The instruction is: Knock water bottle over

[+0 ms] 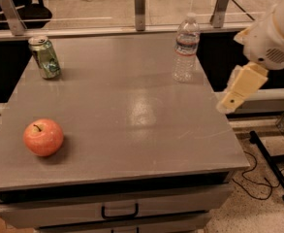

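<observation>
The water bottle [185, 48] is a clear ribbed plastic bottle with a white cap and a white, red and blue label band. It stands upright near the far right corner of the grey table [132, 110]. My gripper [232, 100] is a cream-coloured piece that hangs from the white arm [272, 38] at the right. It is beside the table's right edge, to the right of the bottle and nearer the camera. It is apart from the bottle and holds nothing that I can see.
A green drink can [44, 57] stands at the far left of the table. A red apple [43, 137] lies at the near left. A glass barrier with metal posts [139, 6] runs behind the table. A drawer handle [119, 211] is below the front edge.
</observation>
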Motion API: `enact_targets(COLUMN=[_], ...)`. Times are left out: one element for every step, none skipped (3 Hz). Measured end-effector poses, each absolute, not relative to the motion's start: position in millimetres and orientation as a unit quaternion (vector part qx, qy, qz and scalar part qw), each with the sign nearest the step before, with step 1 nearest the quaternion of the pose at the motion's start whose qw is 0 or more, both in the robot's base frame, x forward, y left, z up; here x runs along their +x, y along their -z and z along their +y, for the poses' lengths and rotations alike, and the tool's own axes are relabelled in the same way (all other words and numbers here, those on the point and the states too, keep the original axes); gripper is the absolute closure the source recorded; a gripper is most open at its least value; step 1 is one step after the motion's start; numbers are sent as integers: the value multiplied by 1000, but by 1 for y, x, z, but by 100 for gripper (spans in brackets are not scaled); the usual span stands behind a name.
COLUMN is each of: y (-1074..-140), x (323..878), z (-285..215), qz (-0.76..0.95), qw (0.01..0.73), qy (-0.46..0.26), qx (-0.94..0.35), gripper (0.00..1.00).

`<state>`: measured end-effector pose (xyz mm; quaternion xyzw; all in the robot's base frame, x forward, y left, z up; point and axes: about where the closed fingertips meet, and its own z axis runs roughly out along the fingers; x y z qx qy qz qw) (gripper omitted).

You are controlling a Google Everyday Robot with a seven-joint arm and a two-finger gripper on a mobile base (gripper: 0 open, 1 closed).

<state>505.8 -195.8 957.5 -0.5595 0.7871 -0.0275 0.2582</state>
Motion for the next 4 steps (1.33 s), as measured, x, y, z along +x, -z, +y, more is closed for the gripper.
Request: enact_targets(y=[-941, -922, -906, -899], x=[540, 571, 596, 615], z=[-174, -157, -155, -157], qz=[788, 791, 793, 789], qw=[294, 318, 337, 360], qy=[8, -17, -36, -64], qx=[-541, -523, -507, -493], gripper=[0, 0, 0, 0])
